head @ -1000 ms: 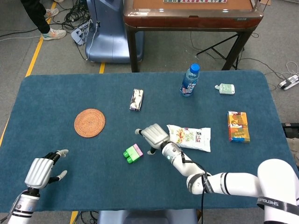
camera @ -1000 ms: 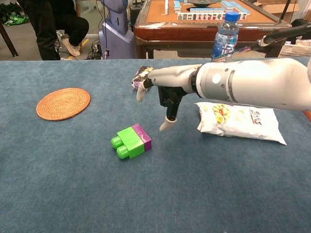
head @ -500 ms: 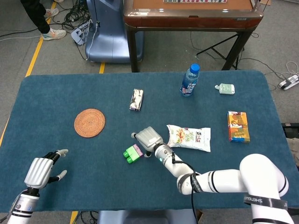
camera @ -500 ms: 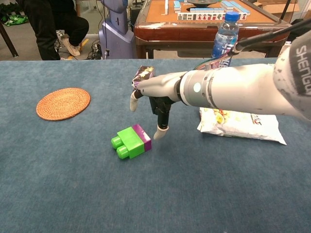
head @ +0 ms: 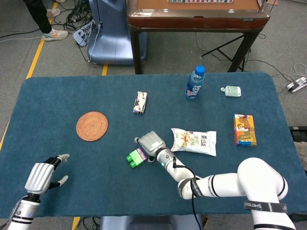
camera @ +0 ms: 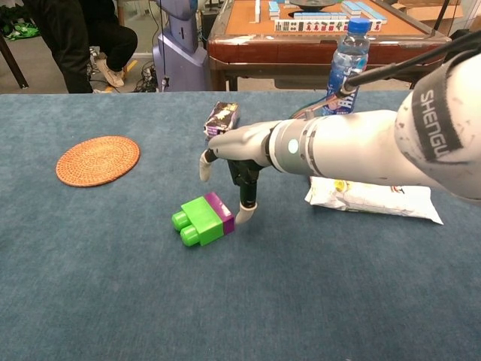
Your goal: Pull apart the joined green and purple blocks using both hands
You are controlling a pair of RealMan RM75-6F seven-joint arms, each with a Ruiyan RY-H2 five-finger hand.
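The joined green and purple blocks (head: 136,157) (camera: 204,219) lie on the blue table, green half toward the left, purple half toward the right. My right hand (head: 150,143) (camera: 234,154) hovers just right of and above the purple end, fingers spread and pointing down. One fingertip (camera: 246,210) stands right beside the purple block; contact cannot be told. Nothing is held. My left hand (head: 42,175) hovers near the table's front left corner, fingers apart and empty, seen only in the head view.
A snack bag (head: 194,141) (camera: 370,192) lies right of the right hand. A woven coaster (head: 92,126) (camera: 98,159), a foil packet (head: 140,102) (camera: 222,118), a water bottle (head: 194,82) (camera: 349,55), a small box (head: 244,129) and a white item (head: 232,91) lie farther off.
My right hand has moved left and down toward the blocks, its fingertip now beside the purple end. The blocks and my left hand have not moved.
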